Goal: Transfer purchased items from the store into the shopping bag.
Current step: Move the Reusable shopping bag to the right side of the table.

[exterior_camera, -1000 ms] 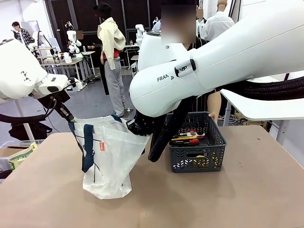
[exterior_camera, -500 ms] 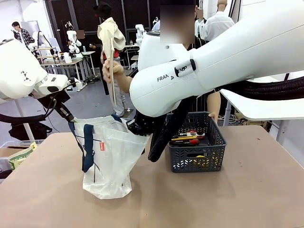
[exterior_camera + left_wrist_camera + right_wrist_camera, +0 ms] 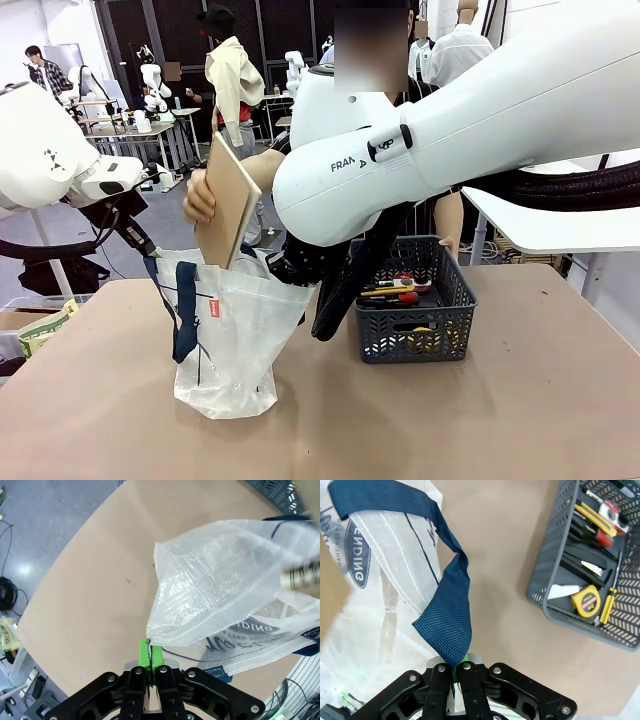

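Shopping bag point(image 3: 235, 340) stands upright on the table point(image 3: 500, 430) beside the basket point(image 3: 462, 292), mouth upward and stretched wide for loading. The left gripper point(image 3: 151, 652) is pinched on its plastic rim and the right gripper point(image 3: 456, 665) on a navy strap point(image 3: 447, 610). A person's hand point(image 3: 198, 200) holds a flat tan panel point(image 3: 230, 200) — perhaps a box — long axis near upright, lower edge at the mouth.

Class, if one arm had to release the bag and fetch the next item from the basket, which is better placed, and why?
Right, probably. The right gripper clamps the navy strap on the side of the bag nearest the basket; the left gripper pinches the opposite edge, with the bag between.
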Controlling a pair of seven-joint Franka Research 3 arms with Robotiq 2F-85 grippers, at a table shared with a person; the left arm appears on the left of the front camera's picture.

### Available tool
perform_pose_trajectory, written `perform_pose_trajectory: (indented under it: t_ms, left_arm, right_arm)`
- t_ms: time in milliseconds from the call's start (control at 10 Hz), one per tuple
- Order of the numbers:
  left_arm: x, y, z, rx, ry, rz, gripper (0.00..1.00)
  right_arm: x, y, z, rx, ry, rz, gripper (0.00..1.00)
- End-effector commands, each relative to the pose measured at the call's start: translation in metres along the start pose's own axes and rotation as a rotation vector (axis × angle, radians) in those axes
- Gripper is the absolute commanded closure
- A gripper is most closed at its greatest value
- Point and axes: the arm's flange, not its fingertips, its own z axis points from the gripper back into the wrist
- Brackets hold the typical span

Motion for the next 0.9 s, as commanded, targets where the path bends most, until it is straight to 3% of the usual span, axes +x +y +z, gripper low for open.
perform_pose_trajectory:
  t_ms: [0,800]
  left_arm:
    - [-0.0009,-0.001,0.0036,0.001,0.004,0.015,1.0]
    - [-0.0009,-0.001,0.0036,0.001,0.004,0.015,1.0]
  right_arm:
    - [0.0003,-0.0001,-0.0003,-0.002,0.003,-0.007,1.0]
    - [0.0003,-0.0001,-0.0003,-0.002,0.003,-0.007,1.0]
